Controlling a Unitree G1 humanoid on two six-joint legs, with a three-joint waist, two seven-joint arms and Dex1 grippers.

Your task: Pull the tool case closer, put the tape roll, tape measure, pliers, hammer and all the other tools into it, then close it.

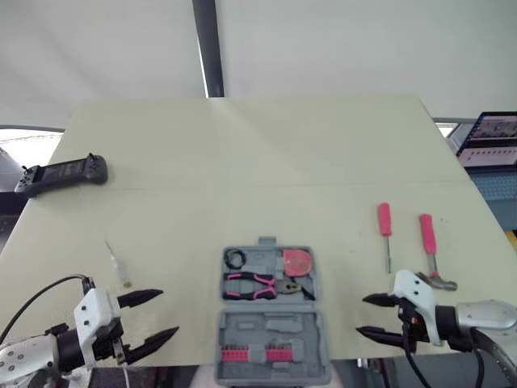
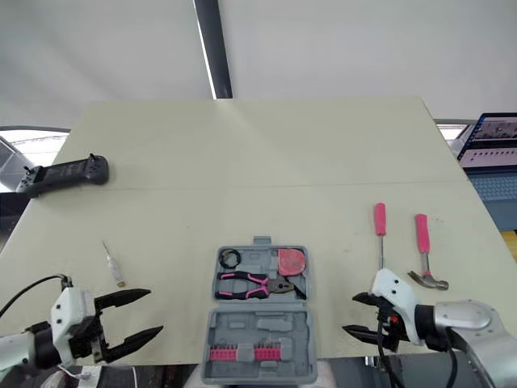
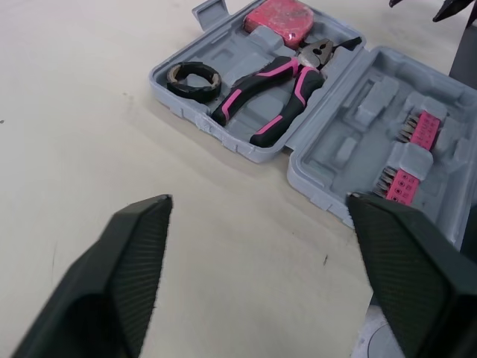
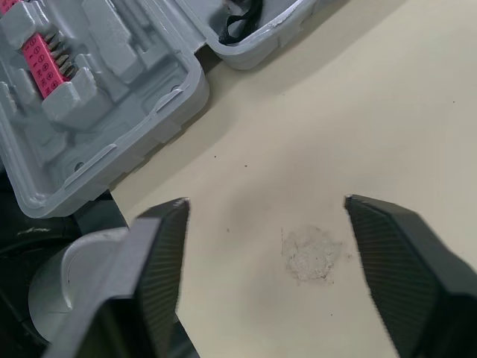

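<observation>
The left hand (image 1: 170, 311) and right hand (image 1: 361, 314) hover at the near edge of the counter (image 1: 242, 162), one on each side of the tool case (image 1: 275, 325). Both have their fingers spread wide and hold and touch nothing.

The case lies open between them, close in. The half with the row of pink bits (image 1: 257, 353) reaches the counter's near edge. The far half holds the tape roll (image 1: 235, 259), the pliers (image 1: 258, 284) and the red tape measure (image 1: 297, 261). It is rigid moulded plastic and probably slides easily, so a side wall would be the place to grip it.

The hammer (image 1: 429, 246) lies just beyond the right hand, its steel head nearest. It looks stiff and head-heavy, so I would take the pink handle close to the head to keep it from swinging. Beside it lies a pink-handled screwdriver (image 1: 385, 230), which is light and thin and likely to roll. Its handle is the thickest part and the best place to grip.

Beyond the left hand lies a small pale-handled tool (image 1: 118, 265), apparently a precision screwdriver, slim enough to slip from a pinch. A black handheld controller (image 1: 63, 173) sits farthest away on the left.
</observation>
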